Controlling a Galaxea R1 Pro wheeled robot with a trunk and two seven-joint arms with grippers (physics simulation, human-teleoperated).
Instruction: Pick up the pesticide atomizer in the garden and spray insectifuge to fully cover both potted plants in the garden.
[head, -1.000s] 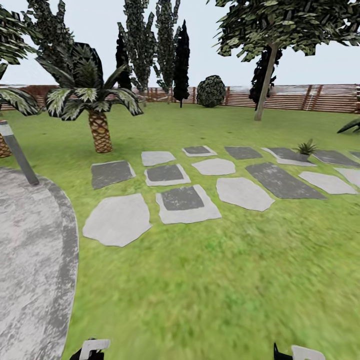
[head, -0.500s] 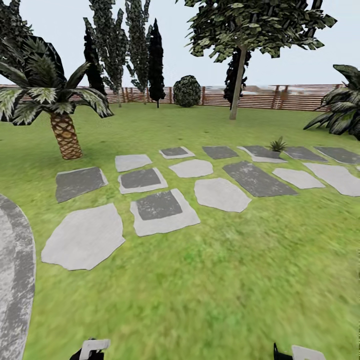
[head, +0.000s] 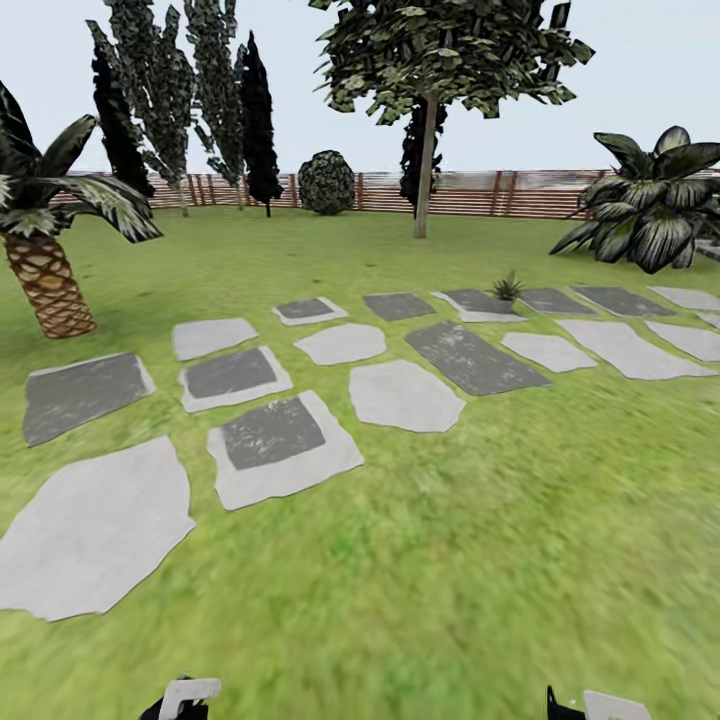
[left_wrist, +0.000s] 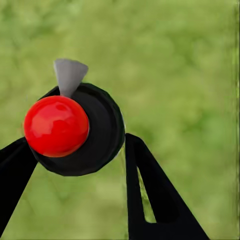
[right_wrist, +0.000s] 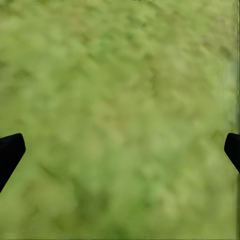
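Two left fingers (left_wrist: 150, 200) clamped around pesticide atomizer (left_wrist: 75, 130); right fingers (right_wrist: 10, 152) wide apart, empty.

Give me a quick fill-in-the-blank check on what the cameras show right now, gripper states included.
1. The left gripper is shut on the pesticide ____.
2. The nozzle top of the bottle between the left fingers is coloured ____.
3. The right gripper is ____, with nothing but lawn between its fingertips.
4. In the head view, the flat grey stepping stones lie on the lawn in front of a brown slatted wooden ____.

Missing words: atomizer; red; open; fence
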